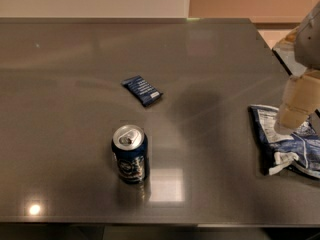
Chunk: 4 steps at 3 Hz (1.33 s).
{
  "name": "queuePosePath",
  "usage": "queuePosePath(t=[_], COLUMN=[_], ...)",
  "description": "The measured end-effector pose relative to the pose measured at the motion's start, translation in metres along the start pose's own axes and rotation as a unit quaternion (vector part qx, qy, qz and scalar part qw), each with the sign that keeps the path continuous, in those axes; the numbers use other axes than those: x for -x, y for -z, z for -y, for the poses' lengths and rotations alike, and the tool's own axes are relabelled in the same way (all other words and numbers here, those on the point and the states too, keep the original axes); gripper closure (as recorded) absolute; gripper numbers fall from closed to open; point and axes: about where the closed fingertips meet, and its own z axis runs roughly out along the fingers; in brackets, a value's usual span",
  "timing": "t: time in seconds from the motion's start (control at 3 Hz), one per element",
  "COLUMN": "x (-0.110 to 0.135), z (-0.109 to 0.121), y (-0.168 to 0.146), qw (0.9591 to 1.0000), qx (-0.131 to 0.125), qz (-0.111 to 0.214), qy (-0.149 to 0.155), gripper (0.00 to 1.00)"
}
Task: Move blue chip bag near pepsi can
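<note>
- Over at the far right edge of the view, the gripper (pixel 293 115) comes down from the top corner. There's a grey arm (pixel 310 39) segment up top and a pale cream padded part below it, leaning so the lower end points down and a bit left.
- That lower end is right over the top-left part of the blue chip bag (pixel 286 145). Whether it's on the bag or above it, and how far, I honestly can't say.
- Can't tell how the jaws stand, or whether it actually has hold of the bag.
- The bag lies crumpled on the right side of the table (pixel 75 59), white label and markings facing up, with its right end cut off by the frame.
- The pepsi can (pixel 129 154) stands upright left of centre, silver top and pull-tab showing, nearer the front edge than the back. It's well apart from the bag.
- A small dark blue packet (pixel 142 90) lies flat behind the can, turned diagonally, apart from both.
- For room, there's a wide stretch of bare glossy tabletop between bag and can, and the packet sits further back than that stretch.
- For edges, the table's front edge runs along the bottom not far in front of the can. The right edge slants down from the far corner and goes behind the arm.
</note>
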Motion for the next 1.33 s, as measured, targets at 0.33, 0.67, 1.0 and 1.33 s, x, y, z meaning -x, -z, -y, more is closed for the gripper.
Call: queuePosePath(t=[0.33, 0.67, 1.0, 1.33], x=[0.000, -0.007, -0.021, -0.042], z=[0.000, 0.001, -0.001, -0.006], y=[0.000, 0.002, 0.003, 0.002], qw=[1.0000, 0.9998, 0.9989, 0.9904], qx=[-0.001, -0.001, 0.006, 0.022], qz=[0.000, 0.000, 0.001, 0.006], qy=[0.000, 0.021, 0.046, 0.136], gripper=[0.00, 0.00, 0.00, 0.00])
